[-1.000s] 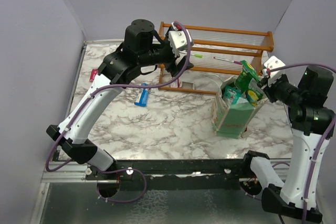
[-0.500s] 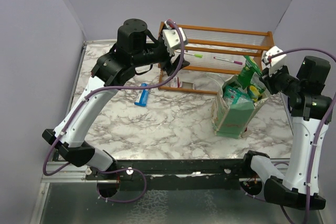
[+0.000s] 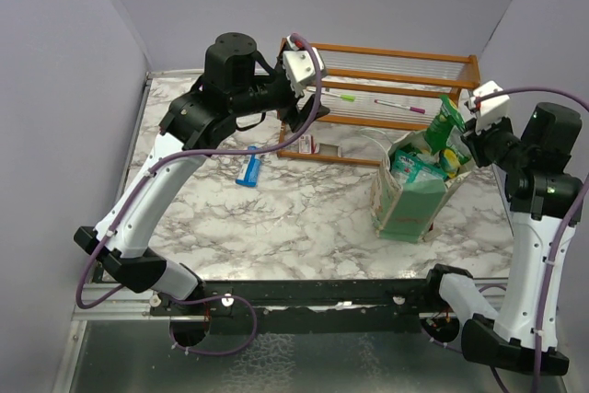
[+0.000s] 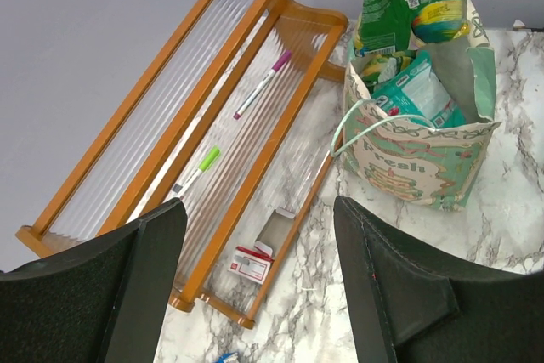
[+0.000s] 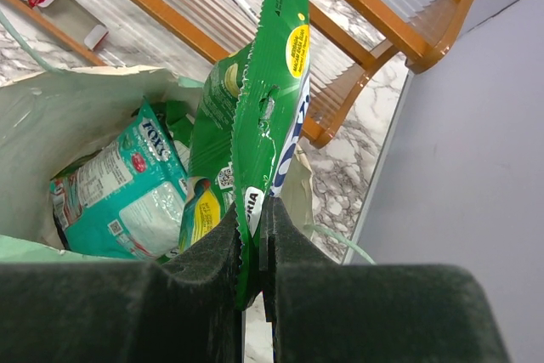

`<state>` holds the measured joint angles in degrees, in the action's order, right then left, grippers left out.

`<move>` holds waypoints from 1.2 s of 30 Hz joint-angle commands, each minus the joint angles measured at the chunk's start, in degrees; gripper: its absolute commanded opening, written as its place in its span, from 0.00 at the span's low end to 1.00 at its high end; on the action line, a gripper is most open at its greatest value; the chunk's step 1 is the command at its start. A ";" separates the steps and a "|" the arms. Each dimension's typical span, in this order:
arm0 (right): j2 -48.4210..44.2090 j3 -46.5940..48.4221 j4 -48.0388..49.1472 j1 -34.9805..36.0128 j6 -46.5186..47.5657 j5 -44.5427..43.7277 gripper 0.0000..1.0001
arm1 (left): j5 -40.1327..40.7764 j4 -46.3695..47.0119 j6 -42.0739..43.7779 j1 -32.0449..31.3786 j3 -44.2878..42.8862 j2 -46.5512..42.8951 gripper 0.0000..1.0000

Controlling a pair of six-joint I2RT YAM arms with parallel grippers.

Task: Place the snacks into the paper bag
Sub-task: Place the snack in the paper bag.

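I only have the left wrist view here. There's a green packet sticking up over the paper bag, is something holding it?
Observer: Yes. The right gripper is shut on the edge of the green packet, holding it upright above the paper bag.
Operator: And that sliver of blue at my bottom edge?
Observer: That's a slim blue bar wrapper, lying flat on the table in front of the left end of the rack.
Operator: Where am I over all that?
Observer: The left gripper hangs above the rack's left end, well left of the bag.
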<state>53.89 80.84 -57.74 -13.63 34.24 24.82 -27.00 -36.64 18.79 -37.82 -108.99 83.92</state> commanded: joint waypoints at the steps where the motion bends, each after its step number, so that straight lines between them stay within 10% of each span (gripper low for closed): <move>1: -1.09 -1.44 5.71 -0.30 -1.55 -0.54 0.01 | -1.24 0.39 -0.21 0.87 0.69 -1.85 0.73; 36: -4.08 -9.14 2.29 -0.35 -0.99 0.19 0.04 | -4.58 2.48 -2.86 5.19 5.89 -4.22 0.73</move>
<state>50.13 71.92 -55.00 -13.63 32.08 24.93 -29.21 -36.16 17.26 -33.98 -104.75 82.13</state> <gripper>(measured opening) 0.073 0.729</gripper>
